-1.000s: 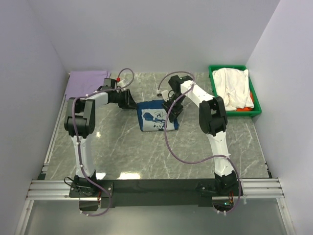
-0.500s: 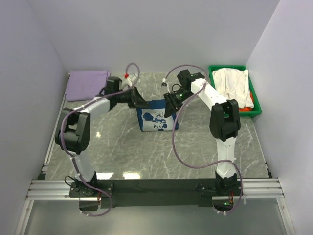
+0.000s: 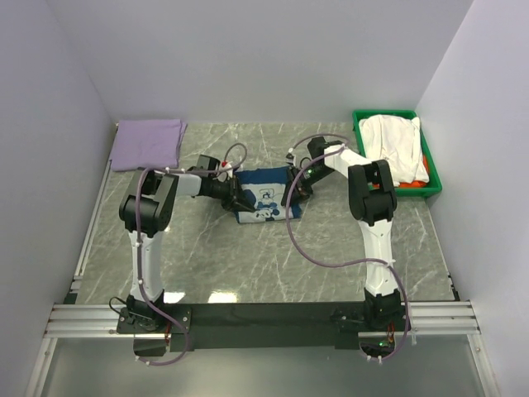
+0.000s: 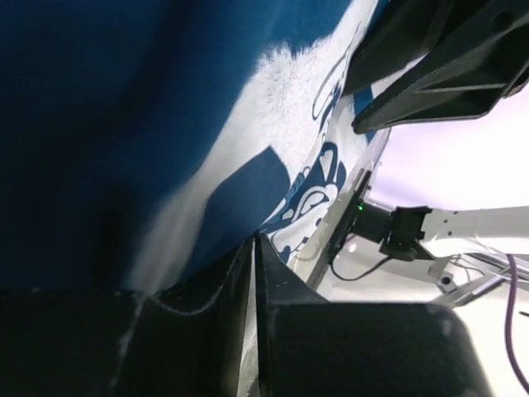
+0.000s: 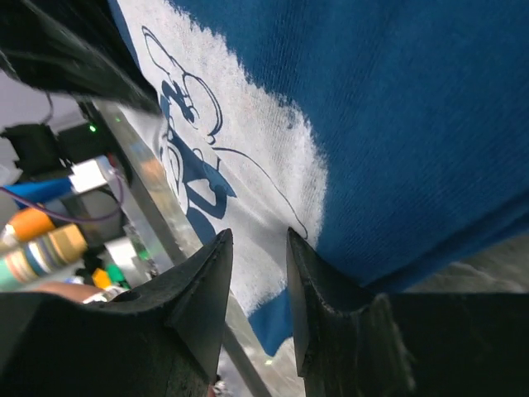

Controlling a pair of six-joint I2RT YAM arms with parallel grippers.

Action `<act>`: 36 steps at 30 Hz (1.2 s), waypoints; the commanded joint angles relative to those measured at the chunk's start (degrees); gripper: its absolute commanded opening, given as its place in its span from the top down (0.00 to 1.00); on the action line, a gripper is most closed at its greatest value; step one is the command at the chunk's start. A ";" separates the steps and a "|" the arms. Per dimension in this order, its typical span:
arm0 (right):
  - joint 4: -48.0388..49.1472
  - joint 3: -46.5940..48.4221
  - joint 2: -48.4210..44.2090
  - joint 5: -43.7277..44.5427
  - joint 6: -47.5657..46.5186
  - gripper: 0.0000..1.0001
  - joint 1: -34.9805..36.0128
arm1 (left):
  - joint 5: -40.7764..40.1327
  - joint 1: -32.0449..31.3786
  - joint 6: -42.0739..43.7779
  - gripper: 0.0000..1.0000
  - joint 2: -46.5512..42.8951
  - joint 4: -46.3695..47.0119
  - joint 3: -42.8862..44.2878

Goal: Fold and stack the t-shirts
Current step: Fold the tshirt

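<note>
Over on the far right, the green bin (image 3: 413, 193) was packed: the white shirt (image 3: 393, 147) was heaped on top, with a sliver of the orange-red shirt (image 3: 411, 185) peeking out beneath at the near end. The lavender shirt (image 3: 149, 142) lay flat at the table's (image 3: 248, 256) far left corner. Mid-table, the navy shirt (image 3: 266, 197) sat print-up between both arms. The right gripper (image 3: 293, 188) had its jaws partly open over the shirt. The left gripper (image 3: 241, 199) had its jaws pressed to a thin slit, and I couldn't tell whether any cloth was pinched.
</note>
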 commanded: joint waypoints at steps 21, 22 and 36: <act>5.06 -10.94 -8.07 -0.28 -0.78 0.60 2.55 | 0.71 -0.06 10.22 0.73 -9.70 -2.94 -5.45; 5.94 -10.68 -6.93 0.52 0.45 0.60 2.29 | -0.09 0.38 8.92 0.73 -7.51 -2.15 -5.18; -8.71 -2.09 -9.29 6.52 -13.92 0.61 0.18 | 6.93 3.46 20.23 0.75 -16.88 -10.92 -8.36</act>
